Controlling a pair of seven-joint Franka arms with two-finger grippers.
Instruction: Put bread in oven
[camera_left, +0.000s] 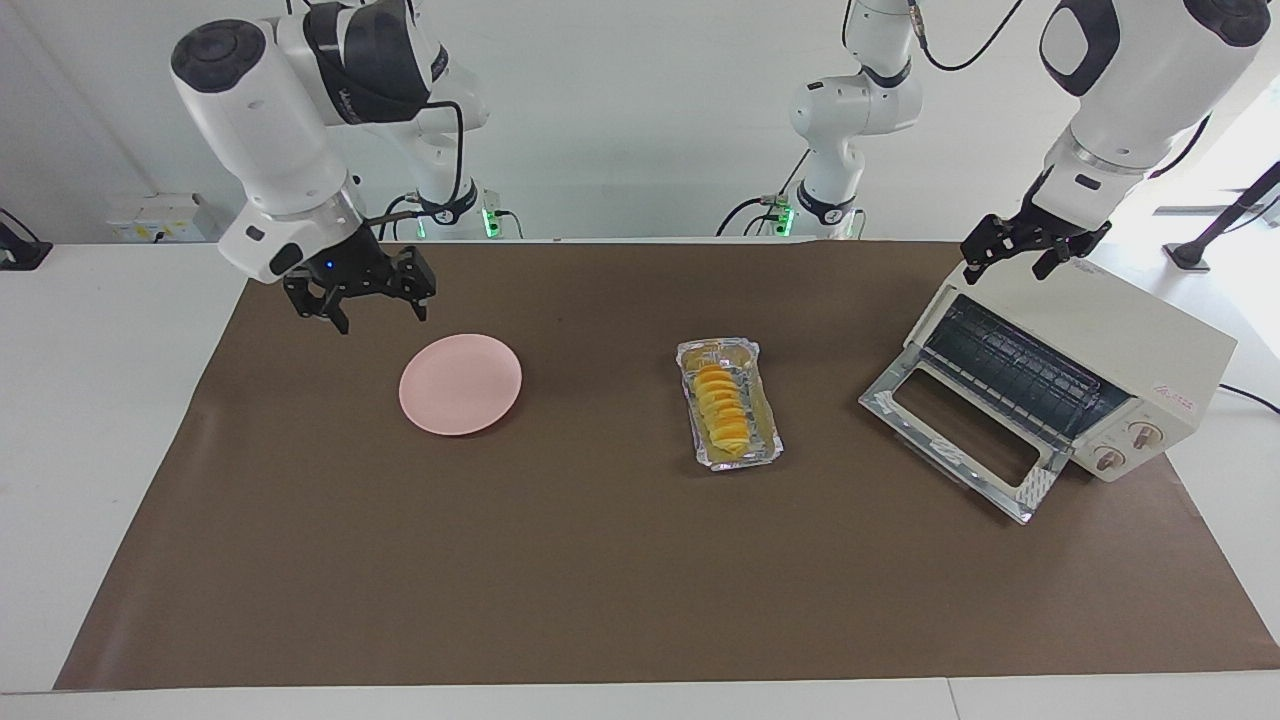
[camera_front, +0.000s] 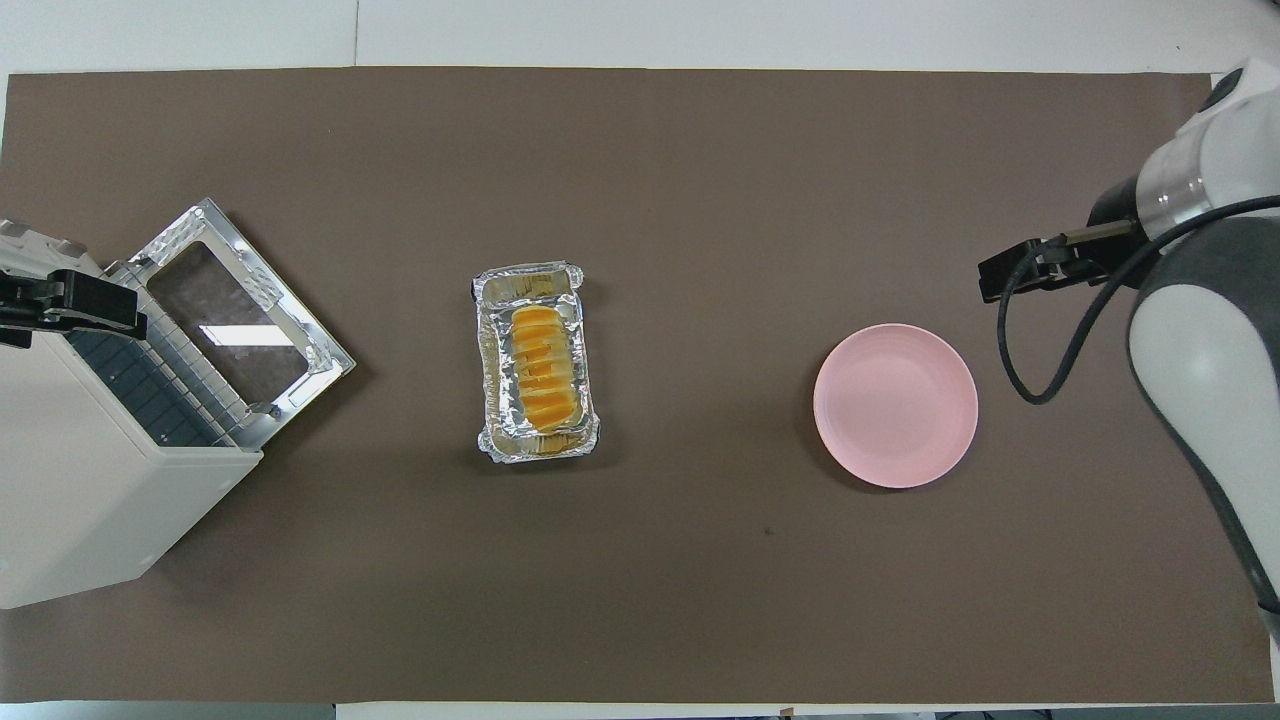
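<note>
The bread (camera_left: 722, 405) is a yellow-orange ridged loaf lying in a silver foil tray (camera_left: 765, 410) at the middle of the table; it also shows in the overhead view (camera_front: 543, 365). The cream-white oven (camera_left: 1150, 350) stands at the left arm's end of the table, its glass door (camera_left: 960, 440) folded down open and the wire rack showing. In the overhead view the oven (camera_front: 80, 480) and its door (camera_front: 230, 320) show too. My left gripper (camera_left: 1010, 265) is open and empty, up over the oven's top edge. My right gripper (camera_left: 378, 315) is open and empty, above the table beside the pink plate.
A round pink plate (camera_left: 460, 385) lies empty toward the right arm's end of the table, also in the overhead view (camera_front: 895, 405). A brown mat (camera_left: 600, 580) covers the table. The foil tray (camera_front: 490, 440) lies between the plate and the oven.
</note>
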